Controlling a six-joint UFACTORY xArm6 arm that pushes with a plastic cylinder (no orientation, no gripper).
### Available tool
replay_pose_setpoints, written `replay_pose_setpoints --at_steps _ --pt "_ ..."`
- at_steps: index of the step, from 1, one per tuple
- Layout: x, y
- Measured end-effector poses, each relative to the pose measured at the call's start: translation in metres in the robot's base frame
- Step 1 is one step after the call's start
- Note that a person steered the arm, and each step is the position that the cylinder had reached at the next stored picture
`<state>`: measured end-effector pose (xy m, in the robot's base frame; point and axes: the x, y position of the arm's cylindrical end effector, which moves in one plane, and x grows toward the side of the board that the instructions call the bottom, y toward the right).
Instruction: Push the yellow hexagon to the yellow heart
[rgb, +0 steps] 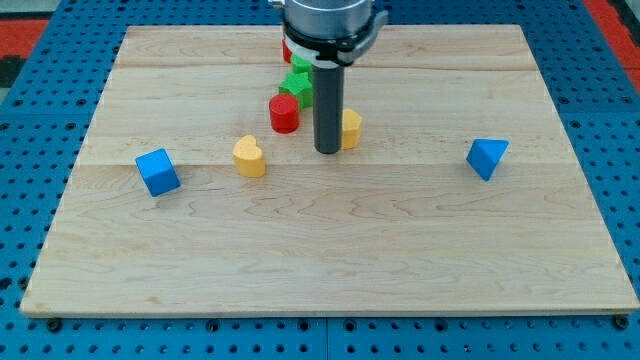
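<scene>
My tip (328, 151) (a bare rod, nothing to open or close) stands left of the yellow hexagon (351, 129), probably touching; next, circle right and push toward the yellow heart (249, 157).

- Small yellow hexagon block (352, 128): lies flat near the wooden counter's (330, 250) centre, its left part hidden.
- Small yellow heart-shaped block (250, 157): lies flat, apart from the hexagon, toward the view's left and slightly lower.

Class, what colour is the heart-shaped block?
Yellow: the heart shows clearly in the camera view, left of my tip.
</scene>
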<state>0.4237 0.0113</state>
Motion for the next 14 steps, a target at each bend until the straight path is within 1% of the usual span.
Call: replay_pose_setpoints --at_steps 1,2,3,4,5,8,9,11,12,13,14 --pt "0.006 -0.001" --pt "0.003 0.016" --pt "0.001 0.072" --pt "-0.055 0.109" --pt "-0.096 0.107" --pt "-0.091 0.059" --pt "-0.09 0.059" --pt "-0.049 0.052" --pt "-0.029 0.025" --pt "-0.003 -0.025" --pt "-0.001 -0.082"
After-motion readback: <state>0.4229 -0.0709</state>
